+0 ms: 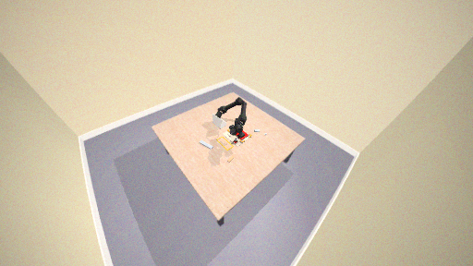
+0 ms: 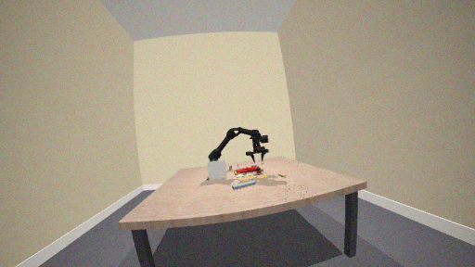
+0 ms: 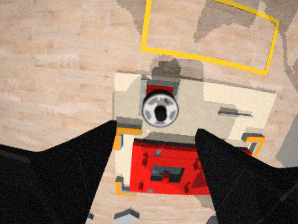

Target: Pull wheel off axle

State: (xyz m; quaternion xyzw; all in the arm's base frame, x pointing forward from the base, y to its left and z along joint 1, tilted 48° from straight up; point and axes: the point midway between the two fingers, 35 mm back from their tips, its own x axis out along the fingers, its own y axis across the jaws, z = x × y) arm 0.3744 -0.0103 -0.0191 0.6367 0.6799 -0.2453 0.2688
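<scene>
The wheel [image 3: 160, 101], pale with spokes and a dark rim, sits around the dark upright axle [image 3: 160, 113] on the cream board [image 3: 126, 95]. The marked area [image 3: 205, 62] is a yellow outline on the table, just beyond the board's edge in the wrist view. My gripper [image 3: 157, 129] [image 2: 259, 161] is open and empty, pointing down above the board. In the wrist view the wheel shows ahead of the fingertips, between their lines, about midway. The gripper's exact height above the wheel is unclear.
A red block [image 3: 140, 172] sits on the board between orange corner brackets. A thin grey fin [image 3: 235, 113] stands right of the wheel. A grey bar [image 1: 206, 144] [image 2: 244, 184], a pale box [image 1: 219, 121] [image 2: 217, 170] and a small orange block [image 1: 230, 159] [image 2: 282, 175] are on the table.
</scene>
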